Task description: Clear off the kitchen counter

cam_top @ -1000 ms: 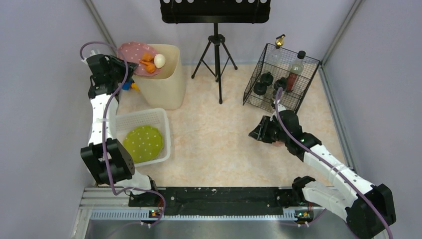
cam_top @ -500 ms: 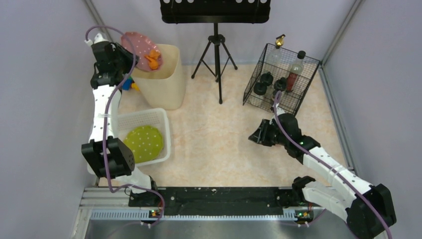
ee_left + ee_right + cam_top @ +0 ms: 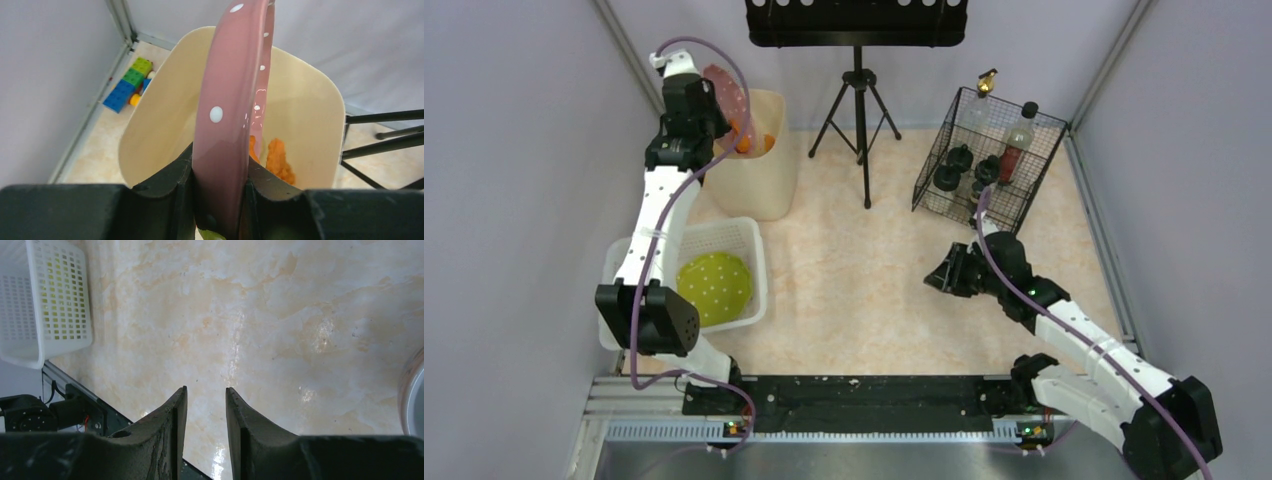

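Mottled beige-pink kitchen counter (image 3: 864,285) with glossy marble veining, left gripper (image 3: 220,167) pinching pink dotted plate (image 3: 225,115) on edge above far-left cream bin (image 3: 307,110), right gripper (image 3: 206,392) slightly spread

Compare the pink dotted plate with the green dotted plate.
Colour: the pink plate is dusty pink; the green plate is lime green.
Pose: the pink plate stands almost on edge above the beige bin; the green plate lies flat.
Support: the pink plate is clamped in the left end effector; the green plate rests in the white basket, untouched.
Both are round with white dots.
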Controlling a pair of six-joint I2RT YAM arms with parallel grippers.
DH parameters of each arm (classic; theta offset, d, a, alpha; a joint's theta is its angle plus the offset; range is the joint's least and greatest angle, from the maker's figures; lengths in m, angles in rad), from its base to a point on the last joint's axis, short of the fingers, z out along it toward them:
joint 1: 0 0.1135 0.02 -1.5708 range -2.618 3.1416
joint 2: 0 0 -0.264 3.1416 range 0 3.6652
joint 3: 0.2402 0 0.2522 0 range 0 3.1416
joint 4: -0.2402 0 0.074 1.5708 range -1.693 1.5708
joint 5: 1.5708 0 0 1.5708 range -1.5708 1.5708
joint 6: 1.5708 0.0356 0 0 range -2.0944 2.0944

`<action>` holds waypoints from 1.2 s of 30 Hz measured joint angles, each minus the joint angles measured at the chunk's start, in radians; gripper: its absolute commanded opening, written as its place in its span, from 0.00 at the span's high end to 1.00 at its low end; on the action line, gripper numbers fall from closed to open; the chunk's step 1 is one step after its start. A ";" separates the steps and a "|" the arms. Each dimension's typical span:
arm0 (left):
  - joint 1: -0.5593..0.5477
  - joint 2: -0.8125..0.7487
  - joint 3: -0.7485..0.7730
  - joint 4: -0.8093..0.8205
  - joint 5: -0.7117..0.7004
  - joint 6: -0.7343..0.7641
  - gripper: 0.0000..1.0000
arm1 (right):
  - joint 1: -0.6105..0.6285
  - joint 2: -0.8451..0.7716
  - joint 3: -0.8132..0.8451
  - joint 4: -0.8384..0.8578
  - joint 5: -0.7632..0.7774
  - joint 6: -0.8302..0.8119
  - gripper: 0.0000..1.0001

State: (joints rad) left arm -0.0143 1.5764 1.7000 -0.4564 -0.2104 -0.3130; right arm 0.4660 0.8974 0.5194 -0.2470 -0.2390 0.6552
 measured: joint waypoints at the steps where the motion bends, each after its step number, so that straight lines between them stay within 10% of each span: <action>1: -0.019 0.000 0.000 0.000 -0.035 0.024 1.00 | 0.000 -0.001 -0.002 0.000 0.000 0.000 0.66; 18: -0.083 -0.022 0.000 0.058 -0.285 0.152 1.00 | 0.000 -0.012 -0.010 -0.001 -0.003 0.000 0.66; 36: -0.085 -0.221 0.000 0.021 -0.206 -0.020 1.00 | 0.000 -0.011 -0.023 0.023 -0.023 0.003 0.66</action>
State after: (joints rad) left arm -0.0990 1.3552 1.7004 -0.4351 -0.4164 -0.3332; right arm 0.4660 0.8860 0.4969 -0.2237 -0.2619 0.6579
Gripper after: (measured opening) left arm 0.328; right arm 0.337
